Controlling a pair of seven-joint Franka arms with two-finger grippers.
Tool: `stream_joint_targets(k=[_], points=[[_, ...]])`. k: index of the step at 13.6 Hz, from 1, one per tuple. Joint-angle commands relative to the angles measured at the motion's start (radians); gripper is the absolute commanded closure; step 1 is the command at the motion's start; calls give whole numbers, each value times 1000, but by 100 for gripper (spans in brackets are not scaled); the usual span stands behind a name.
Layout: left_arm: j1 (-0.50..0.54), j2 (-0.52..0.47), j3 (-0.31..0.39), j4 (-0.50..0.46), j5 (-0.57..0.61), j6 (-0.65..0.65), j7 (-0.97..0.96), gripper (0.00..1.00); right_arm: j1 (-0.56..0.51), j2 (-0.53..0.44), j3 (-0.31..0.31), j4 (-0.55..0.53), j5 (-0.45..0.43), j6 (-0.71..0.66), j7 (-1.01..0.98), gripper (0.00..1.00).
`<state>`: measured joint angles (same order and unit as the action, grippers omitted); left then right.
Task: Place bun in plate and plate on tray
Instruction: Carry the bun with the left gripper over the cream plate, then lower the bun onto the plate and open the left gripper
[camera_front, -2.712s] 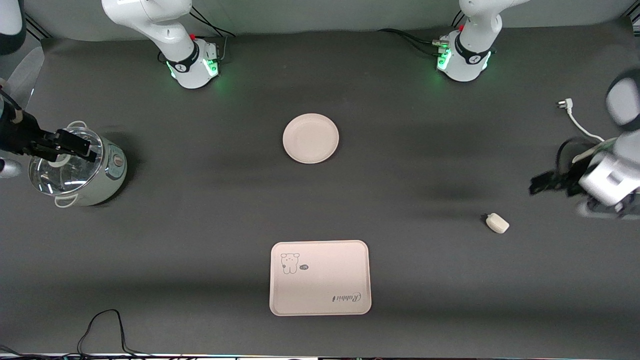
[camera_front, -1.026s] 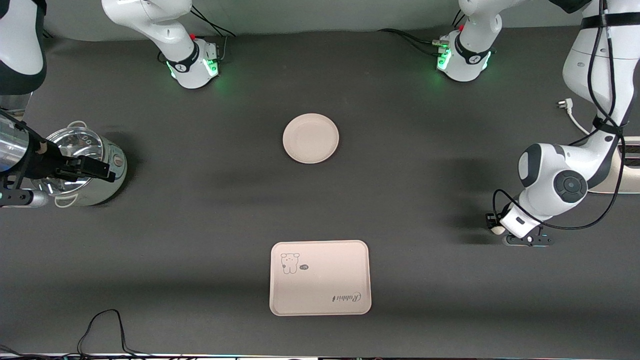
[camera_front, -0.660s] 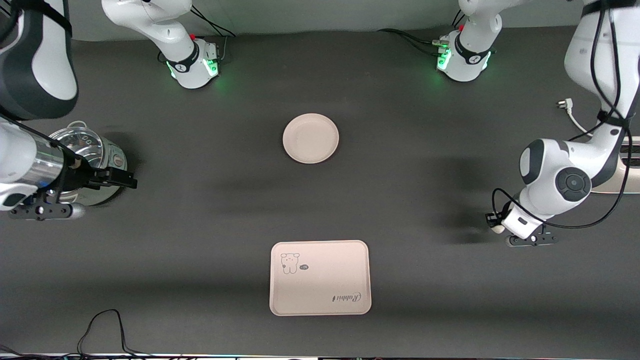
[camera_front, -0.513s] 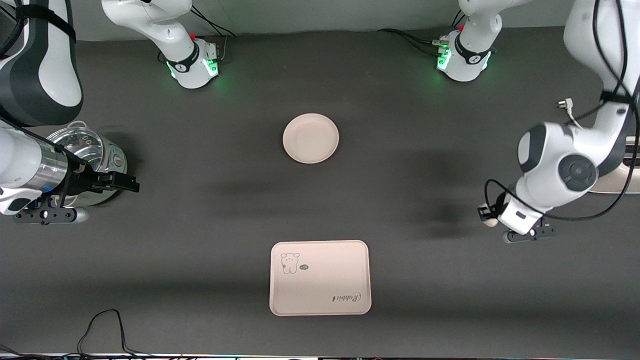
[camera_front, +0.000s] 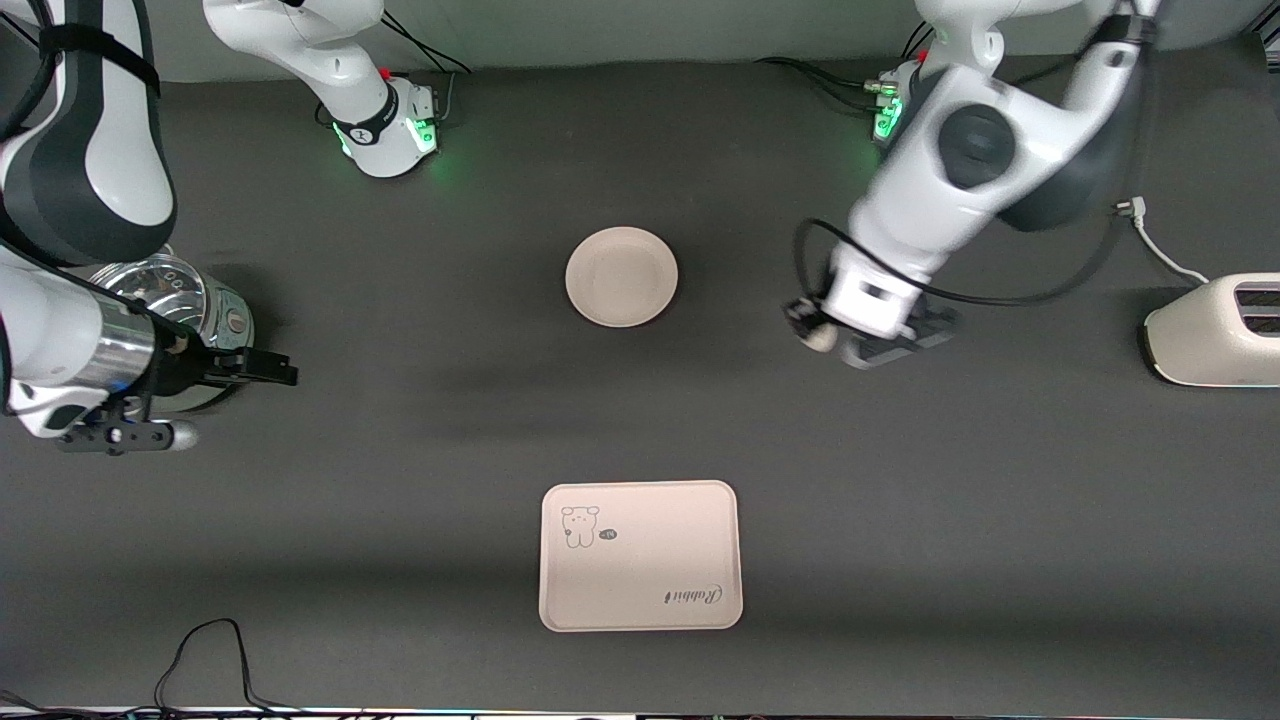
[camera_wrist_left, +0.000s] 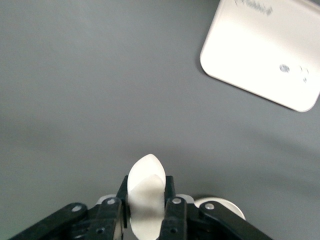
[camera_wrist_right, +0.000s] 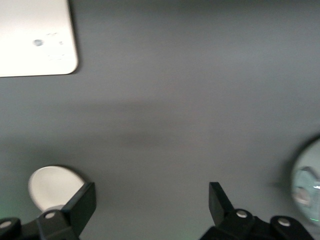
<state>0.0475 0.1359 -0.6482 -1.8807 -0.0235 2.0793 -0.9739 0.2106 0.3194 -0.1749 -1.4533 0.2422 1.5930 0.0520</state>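
Observation:
My left gripper (camera_front: 812, 334) is shut on the bun (camera_front: 822, 340), a small off-white lump, and holds it above the table mat beside the plate (camera_front: 621, 276), toward the left arm's end. In the left wrist view the bun (camera_wrist_left: 145, 192) sits pinched between the two black fingers (camera_wrist_left: 172, 200), with the tray (camera_wrist_left: 262, 52) farther off. The round cream-pink plate is empty. The rectangular tray (camera_front: 640, 556) with the bear drawing lies nearer to the front camera than the plate. My right gripper (camera_front: 272, 373) is open and empty beside the pot; its wrist view shows the plate (camera_wrist_right: 52, 187) and the tray (camera_wrist_right: 35, 37).
A glass-lidded pot (camera_front: 200, 320) stands at the right arm's end, also in the right wrist view (camera_wrist_right: 307, 185). A white toaster (camera_front: 1215, 330) with a white plug cable (camera_front: 1140, 225) stands at the left arm's end. A black cable (camera_front: 210, 650) lies by the front edge.
My left gripper closed on the bun, lifted it off the table and carried it toward the plate. My right gripper drifted off the pot's lid toward the table's middle.

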Motion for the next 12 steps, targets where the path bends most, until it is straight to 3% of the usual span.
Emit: stream_joint_targets(k=[1,4,8,12], points=[[-104,28,15,9,47,42,-152,72,15,102,-8,14,106,68,25,0],[-179,122,15,5,50,47,-276,71,64,158,-6,10,149,119,169,0],[-322,203,15,0,60,88,-345,68,136,191,-6,-39,155,231,177,0],[-417,353,24,-3,271,226,-583,69,161,211,-6,-125,247,358,172,0]])
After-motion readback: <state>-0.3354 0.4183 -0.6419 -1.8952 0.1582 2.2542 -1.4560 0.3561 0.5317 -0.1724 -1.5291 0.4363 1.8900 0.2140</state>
